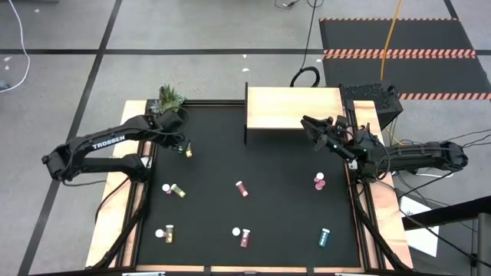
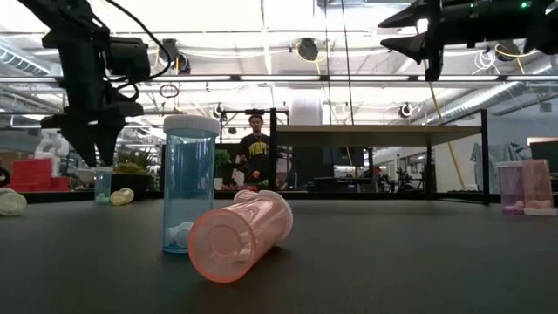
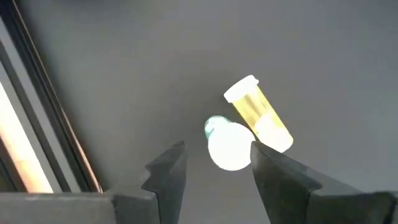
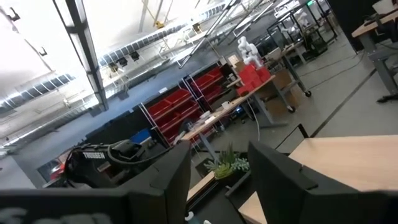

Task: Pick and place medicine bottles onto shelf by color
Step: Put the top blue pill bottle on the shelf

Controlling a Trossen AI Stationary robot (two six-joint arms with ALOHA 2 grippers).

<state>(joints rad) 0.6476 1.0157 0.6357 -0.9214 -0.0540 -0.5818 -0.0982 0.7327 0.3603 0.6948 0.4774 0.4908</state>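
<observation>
While both arms reach in from the table's side rails, left gripper (image 1: 184, 146) hangs near the far left corner, pointing down over two bottles. Left wrist view: fingers (image 3: 169, 169) parted, nothing between them, a white-capped teal bottle (image 3: 225, 144) standing upright below the gap, a yellow bottle (image 3: 259, 114) lying on its side just beside it, touching or nearly so. Left arm reaching in across the left rail, elbow bent, wrist tipped downward.

Right gripper (image 1: 309, 126) raised above the shelf's (image 1: 291, 109) front right corner, arm extended from the right rail, forearm angled toward the shelf. Right wrist view: fingers (image 4: 178, 174) apart, empty, looking level across the shelf top toward the small potted plant (image 4: 227, 163) and the room.

Shelf sits at the far edge of the table (image 1: 284, 165), top bare in the high view. Other bottles scattered on the black surface: pink one (image 1: 320, 181) near the right edge, dark red (image 1: 242, 188) mid-table, yellow (image 1: 175, 190) toward the left, yellow (image 1: 166, 232), dark red (image 1: 245, 236) and teal (image 1: 324, 237) along the near edge. Person (image 2: 255, 155) stands in the background room.
</observation>
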